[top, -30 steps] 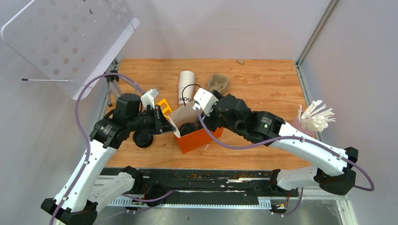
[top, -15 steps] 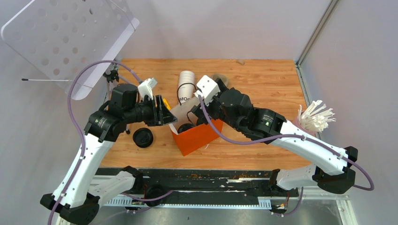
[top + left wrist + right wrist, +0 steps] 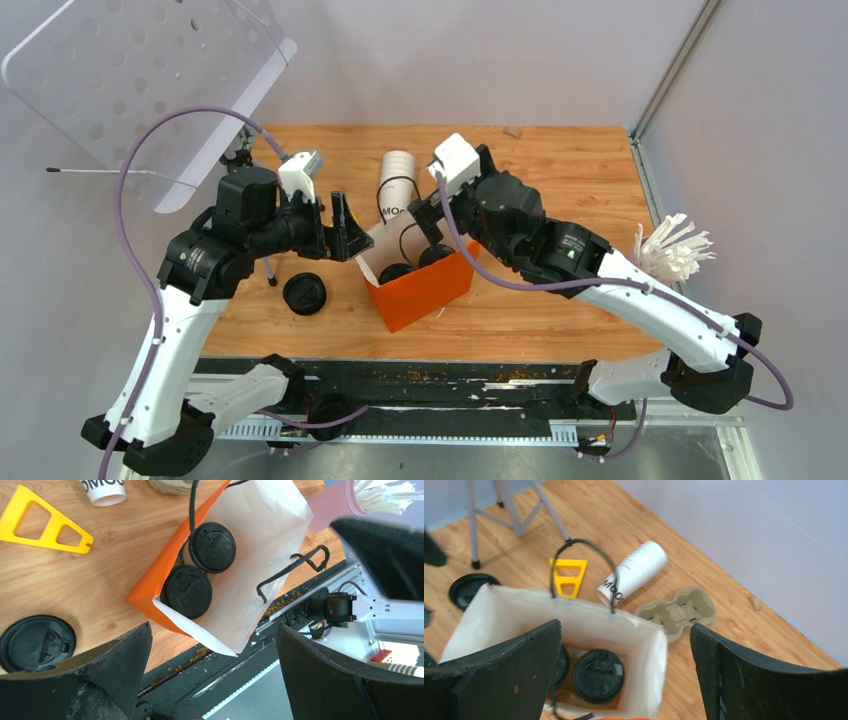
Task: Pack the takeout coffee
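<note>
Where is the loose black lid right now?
Top view: the loose lid lies flat on the table, just left of the orange bag and outside it.

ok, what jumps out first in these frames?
The orange bag standing open in the middle, with two black-lidded cups side by side inside. The left tool and right tool flank it, both open; a loose black lid lies on the table to its left.
</note>
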`<action>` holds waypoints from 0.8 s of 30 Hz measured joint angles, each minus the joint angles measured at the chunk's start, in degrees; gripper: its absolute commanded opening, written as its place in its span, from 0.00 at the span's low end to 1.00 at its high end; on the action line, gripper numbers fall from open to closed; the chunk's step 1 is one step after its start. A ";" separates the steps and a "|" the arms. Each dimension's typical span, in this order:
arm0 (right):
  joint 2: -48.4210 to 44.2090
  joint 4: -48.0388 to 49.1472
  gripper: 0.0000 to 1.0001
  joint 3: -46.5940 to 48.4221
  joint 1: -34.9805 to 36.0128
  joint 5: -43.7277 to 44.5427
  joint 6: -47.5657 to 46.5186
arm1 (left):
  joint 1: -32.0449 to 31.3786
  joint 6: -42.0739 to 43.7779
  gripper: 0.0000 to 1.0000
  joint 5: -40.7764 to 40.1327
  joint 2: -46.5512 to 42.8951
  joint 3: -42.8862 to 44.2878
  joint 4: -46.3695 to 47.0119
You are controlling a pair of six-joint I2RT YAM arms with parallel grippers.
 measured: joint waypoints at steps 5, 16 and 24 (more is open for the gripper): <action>0.68 0.07 0.99 2.89 -6.64 -0.26 0.74 | 0.00 3.65 1.00 -2.56 -0.66 0.79 -0.28; 1.90 0.98 0.93 3.02 -26.86 -3.96 9.40 | 0.00 10.03 1.00 -8.13 -2.84 2.54 0.46; 3.10 -2.62 0.91 0.79 -33.03 -4.17 10.56 | 0.00 10.01 1.00 -9.40 -2.58 2.43 -2.47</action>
